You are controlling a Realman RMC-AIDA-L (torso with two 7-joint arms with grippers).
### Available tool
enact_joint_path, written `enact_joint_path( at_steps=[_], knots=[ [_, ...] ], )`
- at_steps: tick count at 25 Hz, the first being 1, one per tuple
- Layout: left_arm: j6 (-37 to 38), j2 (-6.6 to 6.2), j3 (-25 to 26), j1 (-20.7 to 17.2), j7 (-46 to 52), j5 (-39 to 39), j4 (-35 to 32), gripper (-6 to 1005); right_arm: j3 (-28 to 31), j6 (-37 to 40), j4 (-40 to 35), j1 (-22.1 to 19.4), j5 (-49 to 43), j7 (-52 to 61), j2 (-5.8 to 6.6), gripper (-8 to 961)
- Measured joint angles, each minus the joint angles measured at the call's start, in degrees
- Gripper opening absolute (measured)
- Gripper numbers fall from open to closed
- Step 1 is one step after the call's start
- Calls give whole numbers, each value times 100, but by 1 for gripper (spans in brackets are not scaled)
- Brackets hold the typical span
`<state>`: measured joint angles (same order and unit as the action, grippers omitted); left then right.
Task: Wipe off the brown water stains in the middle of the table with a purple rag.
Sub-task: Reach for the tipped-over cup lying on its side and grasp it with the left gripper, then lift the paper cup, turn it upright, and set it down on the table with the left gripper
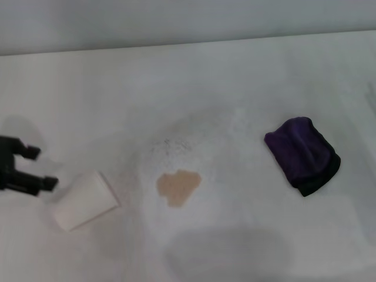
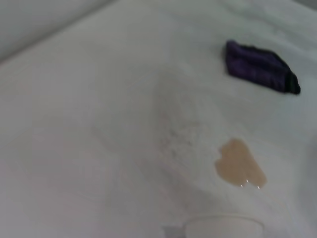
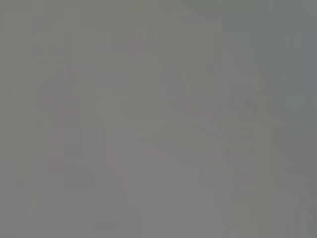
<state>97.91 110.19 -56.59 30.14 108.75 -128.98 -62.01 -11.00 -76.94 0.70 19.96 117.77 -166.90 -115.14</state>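
Note:
The brown water stain [image 1: 178,187] lies flat in the middle of the white table [image 1: 194,88]; it also shows in the left wrist view [image 2: 239,163]. The purple rag [image 1: 302,154] lies bundled on the table to the right of the stain, untouched, and shows in the left wrist view [image 2: 261,67] too. My left gripper [image 1: 42,167] is at the far left edge, open, its two black fingers just left of a small white cup [image 1: 86,200]. My right gripper is out of view; the right wrist view shows only flat grey.
The white cup lies tipped on its side left of the stain; its rim shows in the left wrist view [image 2: 223,227]. Faint grey speckles [image 1: 173,145] sit just behind the stain. The table's far edge meets a grey wall [image 1: 176,20].

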Motion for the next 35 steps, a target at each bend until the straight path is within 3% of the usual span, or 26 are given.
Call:
enact_joint_path(
  at_steps=[2,3,4,5,9,18,24,35],
  knots=[
    [-37,126,-26,99,-51,-274,156,875,1,-2,0,5,0,0,0,875],
    [-37,126,-26,99,-51,-274,156,876,0,-2,0,6,0,0,0,875],
    [-54,207,-37,144,-76,-427,195,876,2,-3,0,8,0,0,0,875],
    [-113,370,-43,219,-108,-775,215,876,3,-4,-1,8,0,0,0,875],
    [-206,552,-46,278,-140,-1179,220,876,15,-5,-4,-2,0,0,0,875],
    [-665,649,-343,357,-238,-1251,405,875,28,-55,-5,-56,0,0,0,874],
    [-980,788,-418,525,-569,-1263,835,876,40,-36,-1,-63,5,0,0,874],
    [-1578,839,-704,600,-764,-1202,1177,853,55,-1,0,-63,24,0,0,875]
  ],
)
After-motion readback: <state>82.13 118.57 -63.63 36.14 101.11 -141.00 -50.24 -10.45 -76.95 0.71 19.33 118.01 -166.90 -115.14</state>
